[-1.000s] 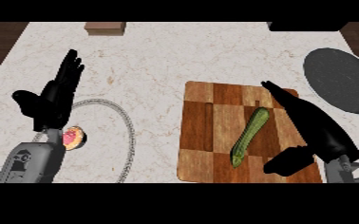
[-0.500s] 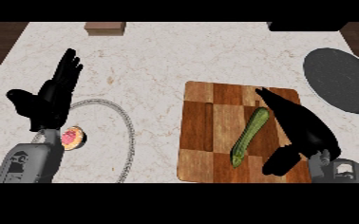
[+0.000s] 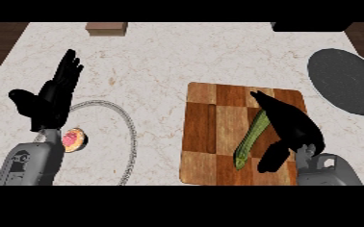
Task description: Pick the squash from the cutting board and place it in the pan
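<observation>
A long green squash (image 3: 250, 140) lies lengthwise on the checkered wooden cutting board (image 3: 213, 130). My right hand (image 3: 288, 125) is over the board's right half, right beside the squash, fingers straight and pointing up the board, thumb hanging near the squash's lower end. It partly covers the squash's right side. The dark round pan (image 3: 340, 79) sits at the right edge of the counter, beyond the board. My left hand (image 3: 51, 98) rests open at the left, fingers up.
A plate (image 3: 117, 125) with a silvery rim lies at the lower left, with a pink-and-yellow round item (image 3: 74, 140) on it, partly behind my left forearm. A small brown block (image 3: 107, 28) sits at the counter's far edge.
My right hand has moved left across the board and closed in on the squash. The left hand has barely shifted. The squash has not moved.
</observation>
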`<action>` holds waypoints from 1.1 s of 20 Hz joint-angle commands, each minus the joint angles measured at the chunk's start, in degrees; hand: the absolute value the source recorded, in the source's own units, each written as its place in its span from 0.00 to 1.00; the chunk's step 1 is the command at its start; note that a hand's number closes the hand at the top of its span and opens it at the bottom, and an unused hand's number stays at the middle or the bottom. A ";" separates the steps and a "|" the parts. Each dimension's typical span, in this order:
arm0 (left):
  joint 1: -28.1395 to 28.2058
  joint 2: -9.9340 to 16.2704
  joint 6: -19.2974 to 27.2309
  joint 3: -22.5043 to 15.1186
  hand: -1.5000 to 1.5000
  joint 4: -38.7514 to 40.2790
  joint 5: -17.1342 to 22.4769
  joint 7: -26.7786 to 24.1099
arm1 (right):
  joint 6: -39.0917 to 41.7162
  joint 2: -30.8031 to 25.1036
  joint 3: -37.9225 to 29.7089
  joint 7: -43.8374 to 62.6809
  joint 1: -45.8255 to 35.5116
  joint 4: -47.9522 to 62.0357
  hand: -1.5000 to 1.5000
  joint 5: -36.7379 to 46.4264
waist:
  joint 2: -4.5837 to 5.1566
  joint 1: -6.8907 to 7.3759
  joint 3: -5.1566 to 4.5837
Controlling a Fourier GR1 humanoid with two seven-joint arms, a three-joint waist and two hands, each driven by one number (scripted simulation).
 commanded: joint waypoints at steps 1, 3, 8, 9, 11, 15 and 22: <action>1.39 -1.31 0.11 -0.20 0.50 -1.67 -0.75 -0.76 | -3.02 4.22 3.56 -1.79 -0.72 6.39 0.00 5.88 | -0.01 0.16 0.01; -1.75 -0.89 0.56 0.47 0.50 -0.94 -1.25 2.52 | -0.46 1.42 0.97 -4.00 0.13 6.41 0.00 5.87 | -0.02 -0.03 0.01; -4.61 -0.19 -1.83 2.67 0.50 4.38 -0.93 0.48 | 2.38 5.25 0.70 -1.77 0.38 5.98 0.00 6.30 | -0.01 -0.20 -0.01; 1.96 -1.17 -1.44 1.48 0.50 -3.39 -1.27 0.71 | 2.87 4.25 -0.68 -3.99 1.08 6.61 0.00 6.25 | -0.06 0.02 0.00; -1.98 -1.58 -0.85 1.77 0.50 1.56 -2.26 0.11 | 1.21 6.51 0.51 -4.99 -0.20 11.44 0.00 7.98 | 0.01 -0.05 0.00; -0.47 -2.40 -1.27 1.14 0.50 0.41 -2.13 0.29 | 3.34 4.63 -0.39 -12.34 -1.14 11.66 1.00 5.65 | 0.02 -0.02 0.00; -4.35 -1.47 -0.65 2.35 0.50 -0.31 -2.68 4.80 | -0.79 4.50 1.50 -17.94 0.85 14.24 1.00 11.81 | -0.01 -0.13 0.01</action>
